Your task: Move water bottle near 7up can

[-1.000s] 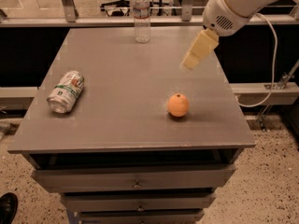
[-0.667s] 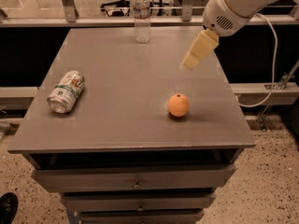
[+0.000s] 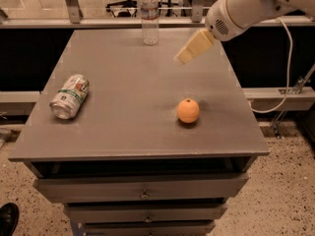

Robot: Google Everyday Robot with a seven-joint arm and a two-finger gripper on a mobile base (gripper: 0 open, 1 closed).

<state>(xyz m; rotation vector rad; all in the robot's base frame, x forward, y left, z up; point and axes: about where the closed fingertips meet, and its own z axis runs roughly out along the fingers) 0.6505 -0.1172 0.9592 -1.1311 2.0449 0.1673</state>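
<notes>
The water bottle (image 3: 149, 15) stands upright at the far edge of the grey table (image 3: 133, 82), clear with a white cap and a pale label. The 7up can (image 3: 69, 96) lies on its side near the left edge, silver end toward the front. My gripper (image 3: 186, 54) hangs above the right-centre of the table, to the right of and nearer than the bottle, far from the can. It holds nothing.
A round orange fruit (image 3: 188, 110) sits on the table's right front part. Drawers (image 3: 142, 193) run below the tabletop. A railing (image 3: 98, 21) and office chair stand behind. A cable (image 3: 285, 82) hangs at the right.
My gripper has shifted slightly left toward the bottle. The bottle, can and orange have not moved.
</notes>
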